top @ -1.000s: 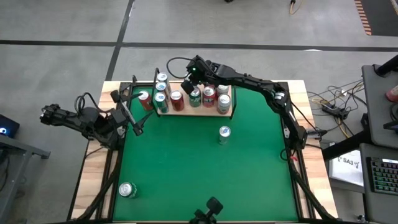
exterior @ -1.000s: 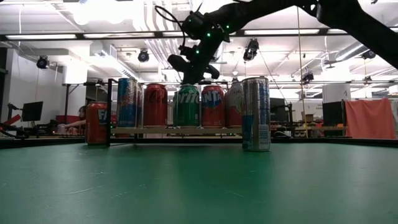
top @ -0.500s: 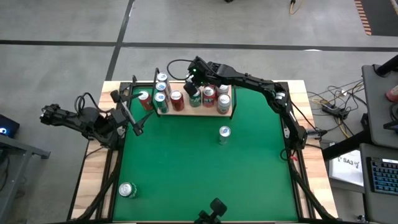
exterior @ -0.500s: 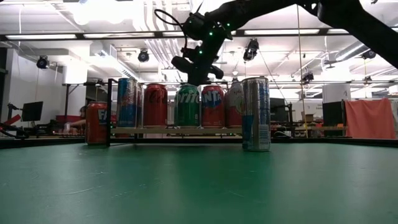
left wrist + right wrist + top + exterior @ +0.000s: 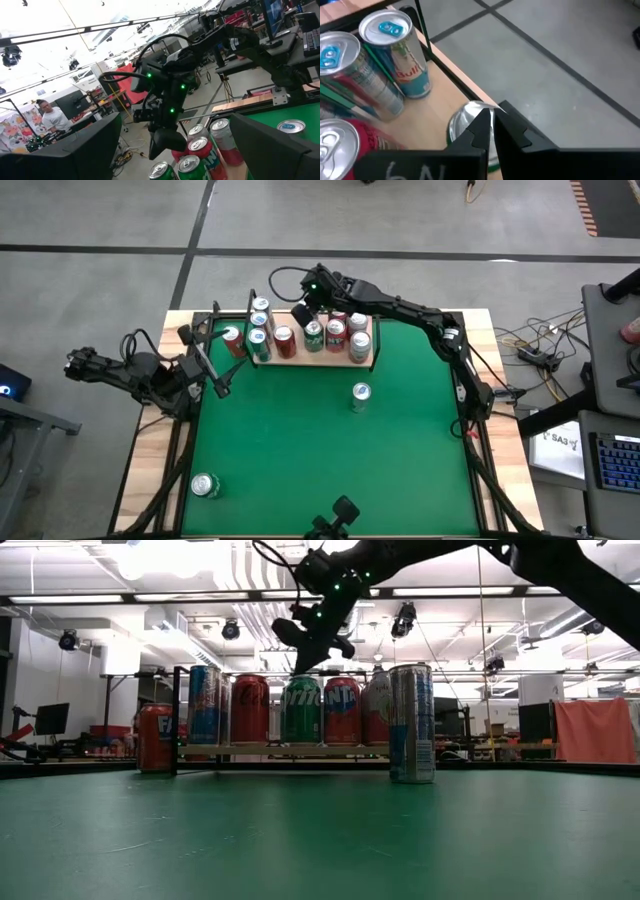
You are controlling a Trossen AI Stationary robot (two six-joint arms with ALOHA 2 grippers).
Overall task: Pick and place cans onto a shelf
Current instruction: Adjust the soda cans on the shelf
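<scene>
I count nine cans on the shelf [image 5: 300, 358], though the right arm hides part of the row, so it may be more. One red can [image 5: 233, 340] stands just left of the shelf. Two more stand on the green table [image 5: 320, 450]: one mid-table [image 5: 361, 394], one near-left [image 5: 205, 485]. The right gripper [image 5: 301, 314] hovers over the shelf, pinched closed and empty. The left gripper [image 5: 205, 355] waits spread wide at the table's left edge.

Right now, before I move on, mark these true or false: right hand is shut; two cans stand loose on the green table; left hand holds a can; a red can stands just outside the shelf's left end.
1. The right hand is shut above the shelf: true.
2. Two cans stand loose on the green table: true.
3. The left hand holds a can: false, it is open and empty at the table's left edge.
4. A red can stands just outside the shelf's left end: true.
</scene>
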